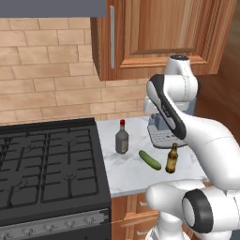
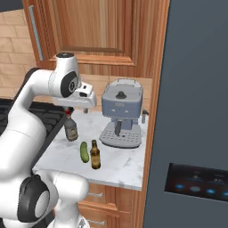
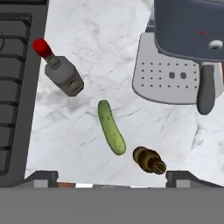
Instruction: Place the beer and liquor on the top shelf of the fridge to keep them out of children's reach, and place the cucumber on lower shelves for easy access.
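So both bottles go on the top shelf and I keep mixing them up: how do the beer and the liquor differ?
The beer is slim brown glass with a gold label; the liquor is broader, clear-grey, with a red cap. The beer stands nearer the counter's front edge, right of the cucumber; the liquor stands nearer the stove. Both are upright and untouched.

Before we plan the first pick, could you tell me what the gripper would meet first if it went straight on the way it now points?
Judging by the hand view, the open gripper points down at the marble counter. Straight on, it would probably meet the cucumber, which lies nearest the middle of that view, between the liquor and the beer. Depth is unclear.
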